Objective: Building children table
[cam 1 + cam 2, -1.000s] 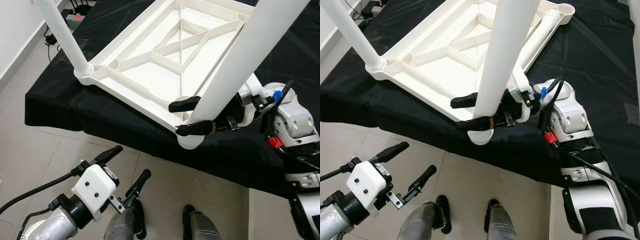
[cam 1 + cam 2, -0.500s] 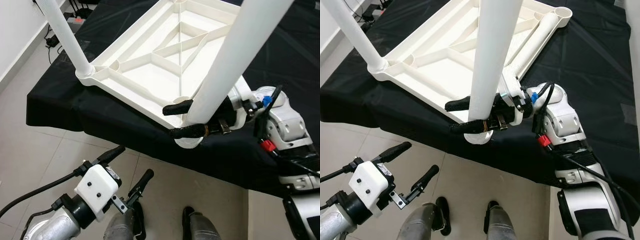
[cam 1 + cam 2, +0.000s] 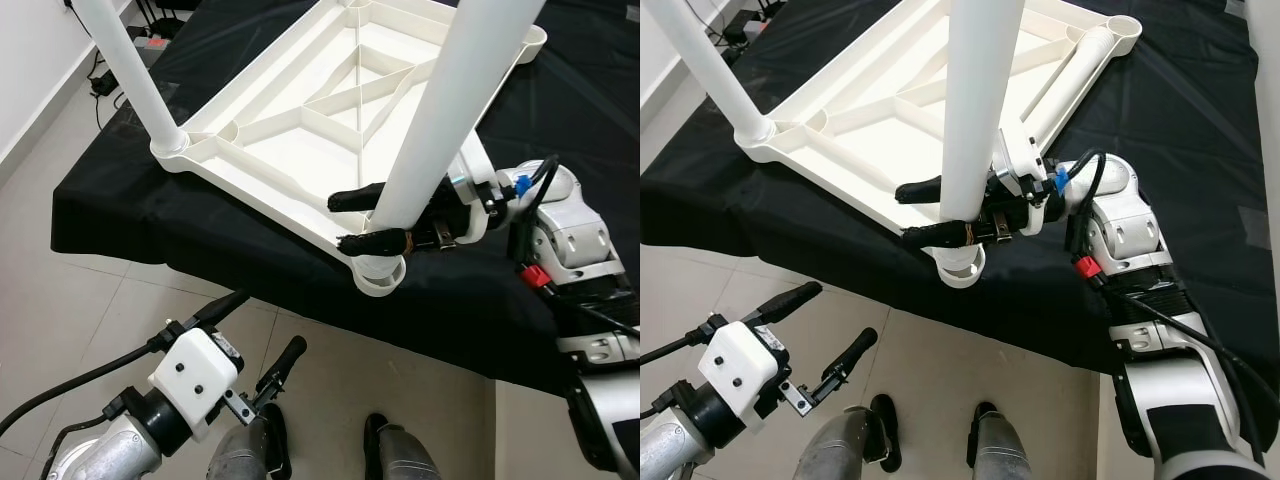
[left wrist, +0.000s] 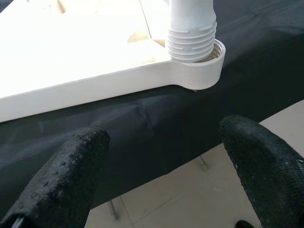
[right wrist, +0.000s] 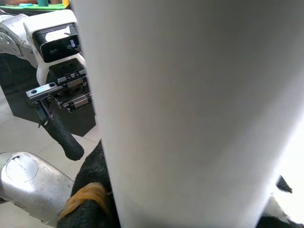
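The white table top (image 3: 300, 130) lies upside down on a black-draped surface. One white leg (image 3: 128, 70) stands fixed in its left corner. My right gripper (image 3: 350, 220) is shut on a second white leg (image 3: 455, 90), holding it nearly upright over the near corner socket (image 3: 380, 278). The leg's threaded end (image 4: 192, 35) sits in that socket (image 4: 199, 71) with the threads showing. My left gripper (image 3: 268, 320) hangs open in front of the surface's front edge, over the floor, its fingers (image 4: 71, 166) apart and pointed at the socket. A third leg (image 3: 1080, 65) lies in the table top.
The black cloth (image 3: 120, 220) drapes over the front edge down to a tiled floor (image 3: 60, 320). Cables and a power strip (image 3: 150, 40) lie at the far left by the wall. My feet (image 3: 400, 450) stand close to the surface.
The right gripper has swung the held leg from a rightward lean to nearly upright over the near corner socket. The left arm has barely moved.
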{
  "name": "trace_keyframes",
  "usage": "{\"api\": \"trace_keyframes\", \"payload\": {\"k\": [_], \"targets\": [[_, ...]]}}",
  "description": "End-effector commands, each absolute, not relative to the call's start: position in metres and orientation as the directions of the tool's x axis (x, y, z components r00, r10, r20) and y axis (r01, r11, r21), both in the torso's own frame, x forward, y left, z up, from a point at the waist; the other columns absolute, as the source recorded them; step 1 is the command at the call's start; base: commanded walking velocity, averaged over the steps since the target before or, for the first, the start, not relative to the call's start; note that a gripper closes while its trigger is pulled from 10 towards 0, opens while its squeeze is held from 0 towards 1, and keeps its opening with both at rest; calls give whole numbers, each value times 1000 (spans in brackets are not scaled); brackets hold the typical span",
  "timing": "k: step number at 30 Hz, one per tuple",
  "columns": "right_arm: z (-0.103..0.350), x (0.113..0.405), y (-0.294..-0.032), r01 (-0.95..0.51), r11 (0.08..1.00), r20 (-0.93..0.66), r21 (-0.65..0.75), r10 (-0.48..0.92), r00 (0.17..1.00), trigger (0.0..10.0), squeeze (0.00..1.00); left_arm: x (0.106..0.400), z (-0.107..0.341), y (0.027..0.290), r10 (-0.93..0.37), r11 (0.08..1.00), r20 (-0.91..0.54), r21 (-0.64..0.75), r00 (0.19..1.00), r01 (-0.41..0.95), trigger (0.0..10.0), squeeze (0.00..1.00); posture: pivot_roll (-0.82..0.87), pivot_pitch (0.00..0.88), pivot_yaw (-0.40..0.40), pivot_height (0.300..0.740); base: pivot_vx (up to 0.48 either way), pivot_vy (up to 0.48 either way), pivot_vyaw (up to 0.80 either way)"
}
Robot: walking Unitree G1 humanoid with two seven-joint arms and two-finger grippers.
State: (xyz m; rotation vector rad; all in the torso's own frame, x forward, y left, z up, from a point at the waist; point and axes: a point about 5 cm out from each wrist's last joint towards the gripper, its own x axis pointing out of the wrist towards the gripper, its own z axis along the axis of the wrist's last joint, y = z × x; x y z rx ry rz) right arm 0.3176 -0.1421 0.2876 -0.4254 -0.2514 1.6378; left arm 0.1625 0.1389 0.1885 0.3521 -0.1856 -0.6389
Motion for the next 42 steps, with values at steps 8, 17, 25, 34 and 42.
{"api": "trace_keyframes", "payload": {"k": [8,17,25,34,42], "targets": [[266,318,-147,-938,-139,-202,-316,976,-76,10000,0,160,186,137,-610,750,55,361,791,554,10000,0,43,368,1,740,0,0,0],[265,315,-153,-947,-167,-228,-274,968,-105,10000,0,160,186,137,-609,751,56,363,791,552,10000,0,34,369,0,740,0,0,0],[263,315,-152,-951,-171,-235,-258,966,-110,10000,0,161,186,136,-608,751,58,364,792,550,10000,0,33,367,-2,740,0,0,0],[259,317,-149,-958,-127,-213,-259,974,-71,10000,0,161,185,136,-607,753,60,363,792,549,10000,0,29,360,-7,740,0,0,0],[247,316,-147,-967,4,-154,-253,987,44,10000,0,160,184,134,-606,754,61,362,793,549,10000,0,25,352,-13,740,0,0,0]]}}
